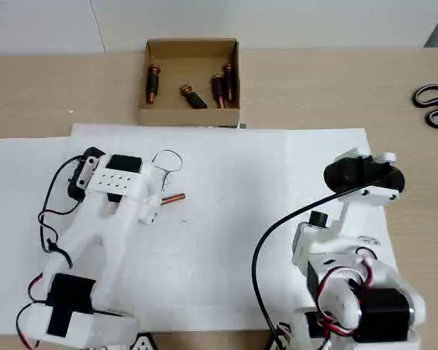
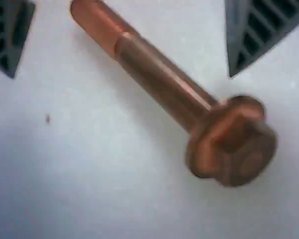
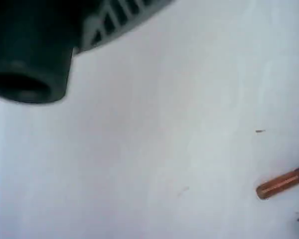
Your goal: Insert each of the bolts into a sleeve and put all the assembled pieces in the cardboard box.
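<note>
The paper [image 1: 226, 240] covers the near table from 9 to 3 o'clock. Past its far edge, at 12 o'clock, sits the box [image 1: 190, 115]. It holds four assembled pieces [image 1: 153, 84]: one at the box's 9 o'clock, one near the middle, and two side by side at 3 o'clock.

The left arm rises from 7 o'clock. Its left gripper [image 2: 119, 69] points down at the paper, fingers [image 2: 254, 30] spread wide and holding nothing. The right arm stands at 5 o'clock, and the right gripper [image 1: 358, 179] at 3 o'clock is clamped on a black sleeve [image 3: 30, 64] above the paper.

Scissors [image 1: 434, 103] lie at 2 o'clock.

The bolt [image 2: 179, 104] lies flat on the paper between the left fingers, touching neither.
</note>
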Tool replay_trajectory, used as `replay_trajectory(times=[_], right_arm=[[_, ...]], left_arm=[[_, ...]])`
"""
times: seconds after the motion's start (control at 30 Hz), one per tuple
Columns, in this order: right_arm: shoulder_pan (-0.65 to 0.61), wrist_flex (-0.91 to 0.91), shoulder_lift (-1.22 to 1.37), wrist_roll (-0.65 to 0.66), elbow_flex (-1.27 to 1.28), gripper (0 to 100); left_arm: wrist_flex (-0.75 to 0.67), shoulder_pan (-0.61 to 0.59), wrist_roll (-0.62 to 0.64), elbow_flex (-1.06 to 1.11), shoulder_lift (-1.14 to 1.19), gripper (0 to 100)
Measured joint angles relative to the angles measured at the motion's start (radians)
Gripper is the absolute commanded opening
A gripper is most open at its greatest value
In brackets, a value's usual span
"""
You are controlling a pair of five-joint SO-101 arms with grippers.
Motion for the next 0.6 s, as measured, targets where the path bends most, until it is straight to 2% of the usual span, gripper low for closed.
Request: replay_trajectory(times=[0.4,0.6], right_arm=[[0.0,0.0,0.0,0.0,0.0,0.3],[0.0,0.0,0.0,0.0,0.0,0.3]], left_arm=[[-0.166,-0.015,0.002,0.103,0.0,26],[-0.224,-0.044,-0.038,0.147,-0.008,26]])
